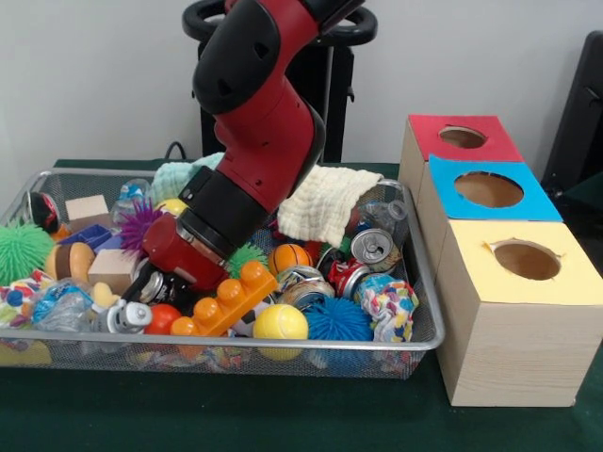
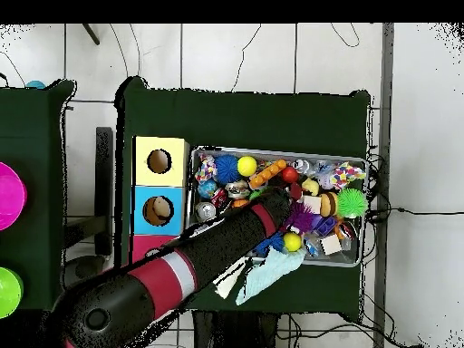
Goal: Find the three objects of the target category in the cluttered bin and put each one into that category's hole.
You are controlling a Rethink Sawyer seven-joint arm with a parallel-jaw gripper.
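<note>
A wire mesh bin (image 1: 426,331) is packed with toys, and my arm reaches down into its left middle. My gripper (image 1: 151,284) is buried among the clutter, just left of an orange toy brick (image 1: 224,299) and beside a wooden block (image 1: 113,267). Its tip is hidden by the objects around it. Crushed cans (image 1: 372,247) lie right of centre, with another can (image 1: 305,288) nearer the front. To the right stand three boxes, each with a hole on top: red (image 1: 462,137), blue (image 1: 488,189) and yellow (image 1: 526,260). From overhead the arm covers the bin (image 2: 272,152) middle, and my gripper (image 2: 286,201) ends there.
A white cloth (image 1: 325,202) drapes over the bin's back. A yellow ball (image 1: 280,322), a blue spiky ball (image 1: 337,318) and a green spiky ball (image 1: 21,250) lie along the front and left. An orange basketball (image 1: 289,256) sits mid-bin. Green table cloth (image 1: 283,414) surrounds everything.
</note>
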